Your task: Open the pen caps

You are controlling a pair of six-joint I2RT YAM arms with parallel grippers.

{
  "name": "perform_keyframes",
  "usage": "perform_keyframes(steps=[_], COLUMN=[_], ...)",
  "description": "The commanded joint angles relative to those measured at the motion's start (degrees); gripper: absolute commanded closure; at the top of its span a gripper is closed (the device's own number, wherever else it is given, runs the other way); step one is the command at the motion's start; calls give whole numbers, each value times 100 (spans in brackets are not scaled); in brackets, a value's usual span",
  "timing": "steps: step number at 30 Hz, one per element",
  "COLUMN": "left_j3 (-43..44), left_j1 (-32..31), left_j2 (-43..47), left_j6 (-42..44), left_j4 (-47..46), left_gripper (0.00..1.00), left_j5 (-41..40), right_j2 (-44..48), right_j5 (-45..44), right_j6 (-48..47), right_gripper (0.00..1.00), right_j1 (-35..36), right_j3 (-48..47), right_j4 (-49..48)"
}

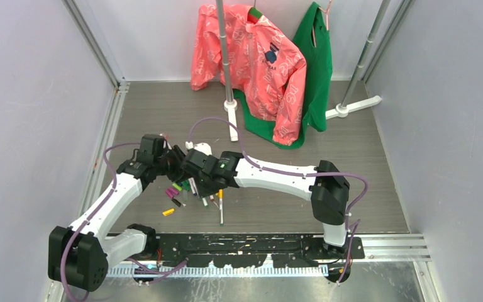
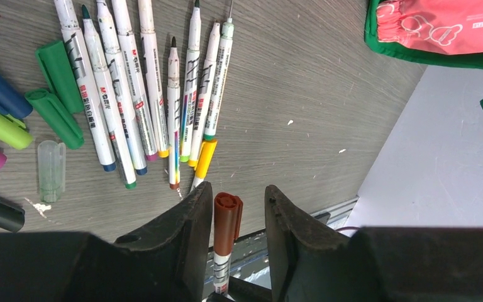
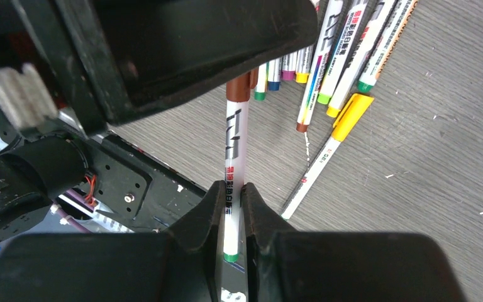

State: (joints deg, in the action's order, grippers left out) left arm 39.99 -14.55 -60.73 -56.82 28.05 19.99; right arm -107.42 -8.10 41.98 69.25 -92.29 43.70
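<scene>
While the right end effector pinches the white barrel of a brown-capped pen tight between its fingers, the left end effector stands partly open around that pen's brown cap, one finger close against it, the other a little apart. Just beyond the left fingertips a yellow-capped pen lies on the desk, a row of uncapped pens past it and loose green caps farther to one side.

Grey wood-grain bench carried a fan of uncapped white pens, loose green caps beside them, and one yellow-capped pen.
</scene>
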Motion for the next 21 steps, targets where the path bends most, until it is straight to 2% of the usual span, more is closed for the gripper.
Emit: perform_keyframes(steps=[1,7,17,19,21], left_j3=[-79,-123,-109,-137,-170], left_j1=[-11,-5,-4,-4,-4], left_j2=[114,184,259,261,263], left_j6=[-53,-88,-106,-128,-166], left_j4=[-330,-343,-354,-392,-450], left_gripper=[65,70,100,100,100], left_j5=[189,220,208,247,305], right_j2=[93,50,115,88,30], right_j5=[131,222,410,448,476], right_j6=[12,21,83,47,-5], right_gripper=[99,99,99,95,85], right_j1=[-93,-145,-148,-143,-148], right_j3=[-330,-505,-337,-340,-394], right_j4=[-265,-301,-458,-476,-469])
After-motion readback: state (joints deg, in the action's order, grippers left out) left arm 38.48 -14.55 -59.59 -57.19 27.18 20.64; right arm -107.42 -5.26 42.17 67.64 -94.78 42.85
